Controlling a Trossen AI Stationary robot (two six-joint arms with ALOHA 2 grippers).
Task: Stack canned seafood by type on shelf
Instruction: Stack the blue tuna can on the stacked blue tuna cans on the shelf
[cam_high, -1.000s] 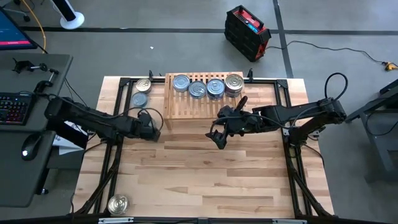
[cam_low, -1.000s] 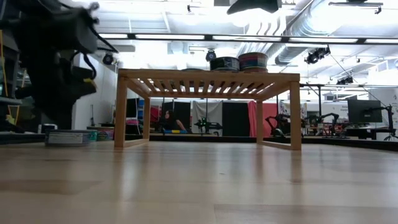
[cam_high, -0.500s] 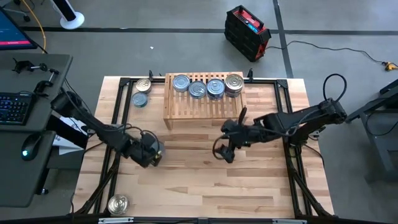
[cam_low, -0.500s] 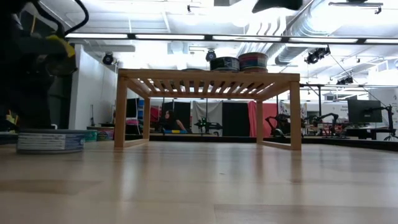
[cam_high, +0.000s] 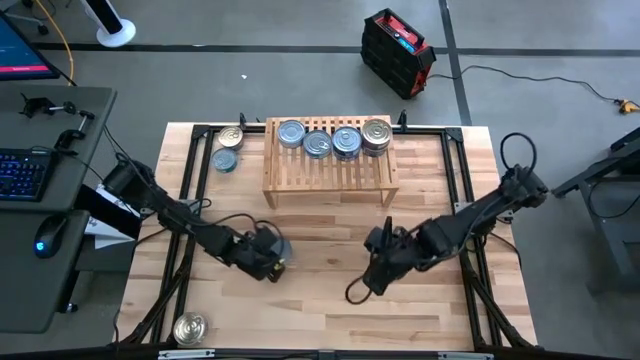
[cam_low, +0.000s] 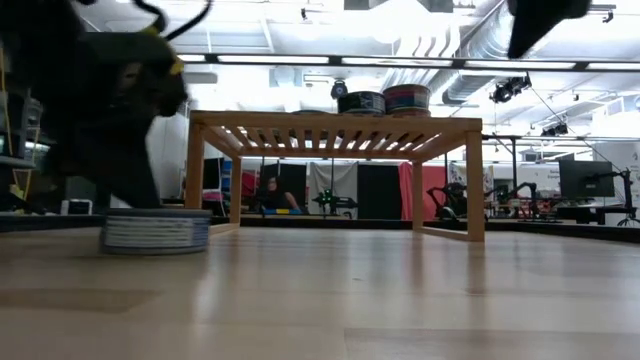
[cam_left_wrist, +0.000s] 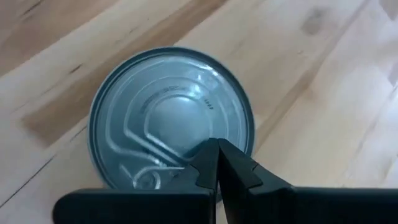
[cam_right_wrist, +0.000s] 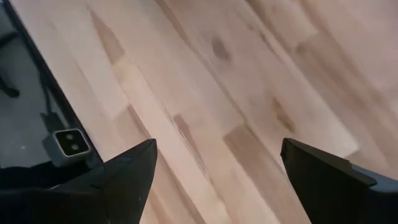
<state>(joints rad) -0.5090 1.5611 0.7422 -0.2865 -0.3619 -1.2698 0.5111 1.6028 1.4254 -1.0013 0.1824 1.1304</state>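
A flat tin with a bluish-silver lid (cam_left_wrist: 163, 112) lies on the bare table left of centre, also in the low view (cam_low: 155, 231). My left gripper (cam_left_wrist: 217, 146) is over it, shut (cam_high: 275, 256). My right gripper (cam_right_wrist: 217, 168) hangs open above bare wood right of centre (cam_high: 364, 280), with nothing between its fingers. The shelf (cam_high: 330, 170) stands at the far middle on its short legs. A row of tins rests on its far slats (cam_high: 333, 138). My left gripper has its shut fingertips (cam_left_wrist: 231, 167) down on the tin's lid, close to the rim (cam_left_wrist: 245, 134) and beside the pull ring (cam_left_wrist: 144, 180). The fingers come from above, slanting. The tin lies flat, its bottom on the table.
Two tins (cam_high: 228, 148) lie on the table left of the shelf. A gold-lidded tin (cam_high: 189, 327) sits at the near left corner. Black frame rails (cam_high: 462, 160) run along the table's sides. Open wood stretches between the shelf and the near edge.
My left gripper, still shut, has gone toward the near edge and then toward the right, and the bluish tin has slid along the table with it. My right gripper has swung toward the near edge and sunk a little, staying open.
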